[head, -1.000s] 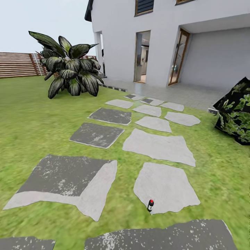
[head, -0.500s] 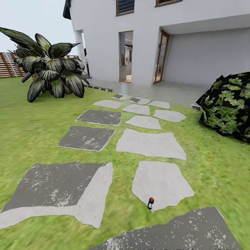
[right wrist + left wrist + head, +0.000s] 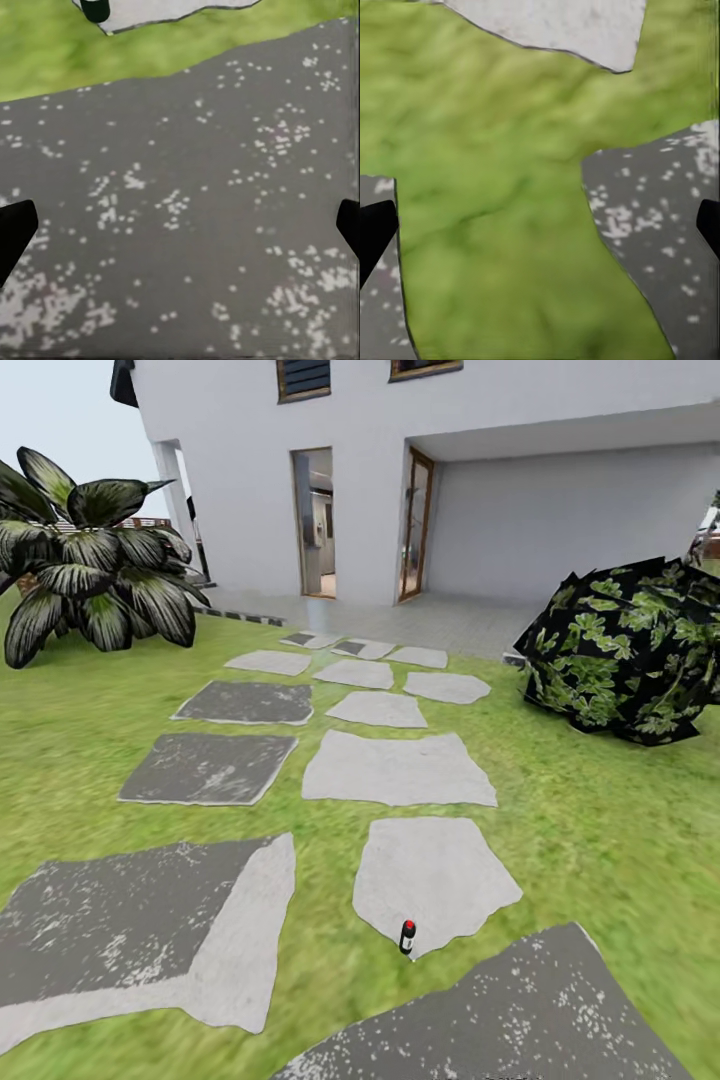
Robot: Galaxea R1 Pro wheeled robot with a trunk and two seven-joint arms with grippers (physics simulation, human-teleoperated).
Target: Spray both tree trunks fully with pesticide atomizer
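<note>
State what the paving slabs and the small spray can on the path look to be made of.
Paving slabs: apparently rough matte stone or concrete, with irregular edges; some pale grey, others dark grey flecked white. Spray can: too small to judge; dark body under a red cap, perhaps plastic or painted metal. It stands upright at a pale slab's near tip.

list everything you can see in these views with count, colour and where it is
pesticide atomizer: 1, black with red cap, upright at near tip of a pale stepping stone
stepping stones: about a dozen, pale grey and dark grey, path across the lawn to the house
lawn: 1, green, all round
house: 1, white, behind, open doorway
broad-leaved plant: 1, dark green, far left
bush: 1, black-green, right
left gripper: 1, black, open above grass
right gripper: 1, black, open above dark stone
</note>
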